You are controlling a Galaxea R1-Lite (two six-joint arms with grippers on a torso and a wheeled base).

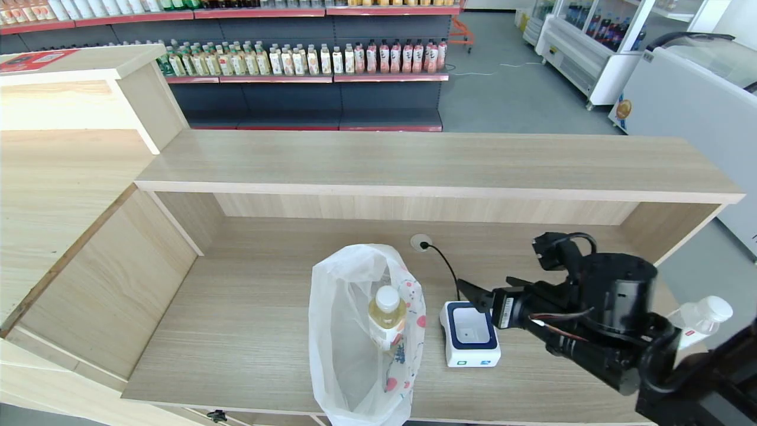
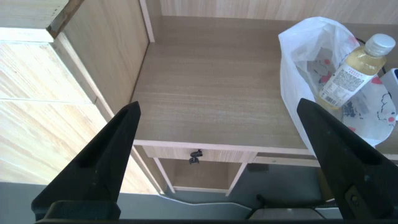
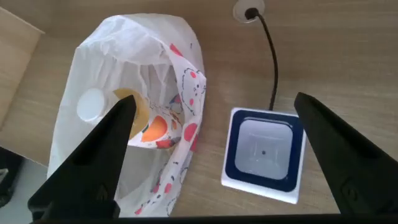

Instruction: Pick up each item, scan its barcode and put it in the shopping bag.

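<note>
R gripper (image 3: 214, 101) spread, empty, over scanner (image 1: 470, 334) — L gripper (image 2: 219, 107) spread too. Prob next: bottle (image 1: 702, 316) at right — grab mid-body, barcode facing out.

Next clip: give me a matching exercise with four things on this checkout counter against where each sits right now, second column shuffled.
Things
1. yellow-drink bottle
2. scanner
3. clear bottle
4. black cable

Places
A. flat on the counter, just to the robot's right of the shopping bag
B. at the counter's far right end
C. runs from the scanner to a hole in the counter
D. inside the shopping bag

Pairs: 1-D, 2-A, 3-B, 4-C
</note>
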